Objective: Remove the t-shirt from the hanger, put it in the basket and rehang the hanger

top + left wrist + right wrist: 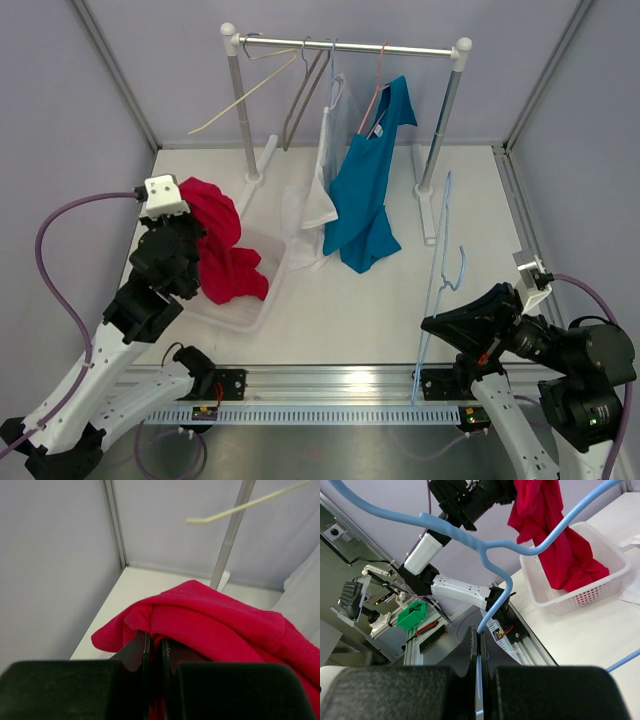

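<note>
- The red t-shirt (225, 250) is off the light blue hanger (435, 270); the 2 are well apart, the shirt on the left side of the counter (380, 310) and the hanger on the right.
- The left tool (154, 642) is narrow, pinched on a fold at the top of the shirt. The cloth bunches over and beyond its jaws.
- From that grip the shirt's long axis runs downward, and its lower end lies inside the white basket (272, 288). Nothing else shows in the basket.
- The right tool (479, 640) is clamped on the hanger's thin wire. The hanger stands nearly upright, bare of cloth, its hook curling away above the jaws.
- Judgement: the removal itself looks done. What remains is for the left arm, the only 1 near the basket, to let go so the shirt drops straight in.
- At the back, a rack holds a teal shirt (365, 190) and a white shirt (320, 200), clear of both arms.
</note>
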`<state>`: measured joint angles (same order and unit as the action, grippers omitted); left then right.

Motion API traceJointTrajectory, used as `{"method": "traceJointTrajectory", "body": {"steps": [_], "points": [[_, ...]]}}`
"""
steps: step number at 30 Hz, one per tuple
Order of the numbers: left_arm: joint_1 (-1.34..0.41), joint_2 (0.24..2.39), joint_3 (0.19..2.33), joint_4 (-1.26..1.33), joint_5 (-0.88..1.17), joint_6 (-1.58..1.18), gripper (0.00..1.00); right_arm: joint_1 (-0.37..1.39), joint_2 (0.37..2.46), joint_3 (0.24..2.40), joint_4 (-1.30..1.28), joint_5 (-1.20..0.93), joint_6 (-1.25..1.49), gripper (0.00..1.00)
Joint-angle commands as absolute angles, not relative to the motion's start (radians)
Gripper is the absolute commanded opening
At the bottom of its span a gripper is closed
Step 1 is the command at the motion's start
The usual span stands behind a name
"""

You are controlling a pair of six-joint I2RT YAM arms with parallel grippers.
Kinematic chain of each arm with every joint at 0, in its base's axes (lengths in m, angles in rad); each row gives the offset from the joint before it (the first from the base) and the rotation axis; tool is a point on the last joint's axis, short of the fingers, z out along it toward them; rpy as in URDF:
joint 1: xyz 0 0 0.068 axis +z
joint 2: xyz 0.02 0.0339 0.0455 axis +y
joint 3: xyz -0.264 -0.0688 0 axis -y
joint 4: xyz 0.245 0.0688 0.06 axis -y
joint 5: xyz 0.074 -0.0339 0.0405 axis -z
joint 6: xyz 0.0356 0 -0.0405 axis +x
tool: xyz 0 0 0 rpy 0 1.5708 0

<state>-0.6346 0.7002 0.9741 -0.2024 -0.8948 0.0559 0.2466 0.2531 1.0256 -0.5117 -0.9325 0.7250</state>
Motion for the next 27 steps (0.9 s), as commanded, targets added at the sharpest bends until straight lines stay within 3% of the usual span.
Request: {"method": "traceJointTrajectory", "body": {"steps": [1, 5, 8, 15, 17, 18, 20, 27], "points": [[-0.629, 0.675, 0.97, -0.453, -0.996, -0.274, 0.0, 0.244, 0.325, 1.006, -0.409, -0.907, 0.773, 0.0], [-0.629, 0.623, 0.957, -0.622, -0.855, -0.47, 0.08, 0.244, 0.455, 0.922, -0.181, -0.945, 0.88, 0.0], [-0.629, 0.557, 0.904, -0.702, -0.815, -0.555, 0.14, 0.244, 0.558, 0.948, -0.166, -0.887, 0.847, 0.0], [-0.629, 0.472, 0.792, -0.772, -0.759, -0.649, 0.66, 0.244, 0.801, 1.035, -0.072, -0.81, 0.804, 0.0], [-0.63, 0.468, 0.795, -0.782, -0.759, -0.652, 0.89, 0.244, 0.877, 1.069, -0.06, -0.807, 0.793, 0.0], [-0.629, 0.465, 0.804, -0.782, -0.764, -0.646, 0.93, 0.244, 0.897, 1.077, -0.049, -0.795, 0.79, 0.0], [-0.629, 0.457, 0.824, -0.781, -0.791, -0.621, 0.98, 0.244, 0.951, 1.103, -0.037, -0.779, 0.778, 0.0], [-0.629, 0.425, 0.888, -0.759, -0.709, -0.583, 0.97, 0.215, 1.11, 1.252, -0.109, -0.719, 0.692, 0.0]]}}
